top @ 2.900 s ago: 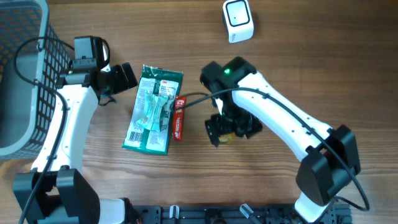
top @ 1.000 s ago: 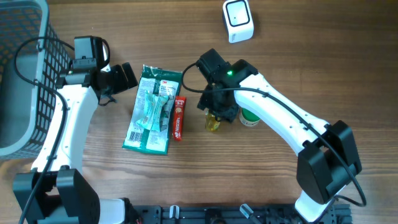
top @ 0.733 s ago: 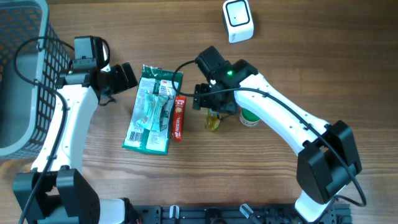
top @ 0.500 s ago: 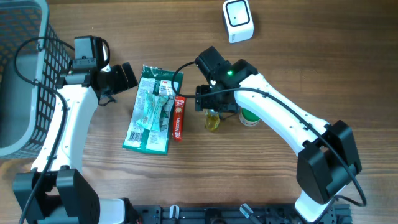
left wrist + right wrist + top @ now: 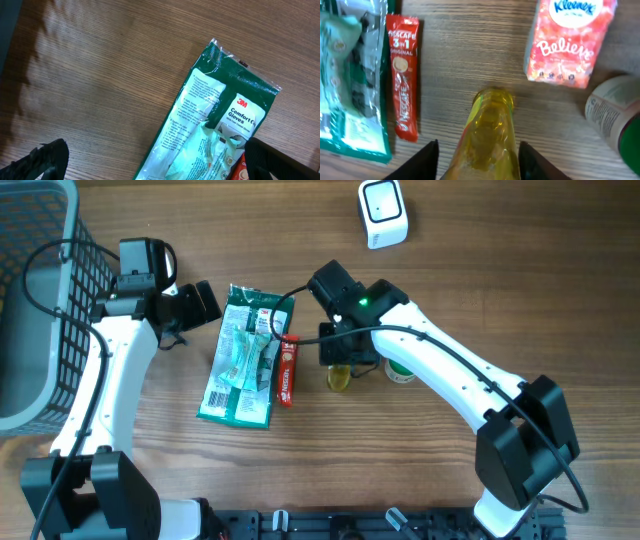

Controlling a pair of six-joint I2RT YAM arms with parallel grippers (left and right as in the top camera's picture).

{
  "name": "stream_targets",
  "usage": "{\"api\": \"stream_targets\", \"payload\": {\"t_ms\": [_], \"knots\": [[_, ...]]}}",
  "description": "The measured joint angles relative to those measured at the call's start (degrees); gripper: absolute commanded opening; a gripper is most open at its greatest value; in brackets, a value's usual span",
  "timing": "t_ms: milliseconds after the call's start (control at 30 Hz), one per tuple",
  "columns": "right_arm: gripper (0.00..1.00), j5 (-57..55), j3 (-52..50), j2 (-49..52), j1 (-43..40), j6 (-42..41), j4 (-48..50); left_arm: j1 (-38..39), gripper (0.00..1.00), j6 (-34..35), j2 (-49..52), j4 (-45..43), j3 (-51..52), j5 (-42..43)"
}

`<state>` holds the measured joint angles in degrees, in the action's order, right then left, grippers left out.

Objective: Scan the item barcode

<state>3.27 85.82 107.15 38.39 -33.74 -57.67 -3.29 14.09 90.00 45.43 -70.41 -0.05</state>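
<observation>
A white barcode scanner [image 5: 383,213] stands at the table's far edge. A yellow translucent packet [image 5: 340,377] is held above mid-table. In the right wrist view the packet [image 5: 490,132] sits between the black fingers [image 5: 427,162] of my right gripper [image 5: 479,162]. The jaws are closed on it, touching it on each side. My right gripper [image 5: 341,356] holds the packet. My left gripper [image 5: 200,302] is wide open beside the top of a green 3M gloves pack [image 5: 243,355]. Its tips hang just left of that pack [image 5: 210,120], and nothing is held.
A red Nescafe stick [image 5: 287,368] lies between the gloves pack and the packet. A pink Kleenex tissue pack [image 5: 568,42] and a green-lidded container [image 5: 402,370] sit just right of the packet. A grey wire basket [image 5: 40,300] fills the left edge.
My right gripper has shifted toward the table's far edge with the yellow packet and its jaws have narrowed around it. The left arm has not moved.
</observation>
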Motion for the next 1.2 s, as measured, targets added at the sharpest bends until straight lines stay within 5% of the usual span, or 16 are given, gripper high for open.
{"api": "stream_targets", "payload": {"t_ms": [33,67,433,833,1033,1133,1200], "knots": [[0.76,-0.11,0.00,0.00,0.00,2.14,0.00,0.00,1.00,0.00,0.00,0.00,0.00,0.00],[1.00,-0.15,0.00,0.00,0.00,4.22,-0.02,0.00,1.00,0.00,0.00,0.00,0.00,0.00],[1.00,-0.98,7.39,0.04,0.00,5.86,-7.52,0.00,1.00,0.00,0.00,-0.02,0.00,0.00],[0.45,-0.98,6.08,2.64,1.81,-3.76,-6.99,0.00,1.00,0.00,0.00,-0.02,0.00,0.00],[0.41,-1.44,6.01,2.80,1.81,0.98,-5.25,0.00,1.00,0.00,0.00,0.00,0.00,0.00],[0.86,-2.10,6.01,2.80,1.81,8.92,-5.22,0.00,1.00,0.00,0.00,0.00,0.00,0.00],[0.91,-3.04,6.01,2.80,1.81,10.64,-5.25,0.00,1.00,0.00,0.00,0.00,0.00,0.00]]}}
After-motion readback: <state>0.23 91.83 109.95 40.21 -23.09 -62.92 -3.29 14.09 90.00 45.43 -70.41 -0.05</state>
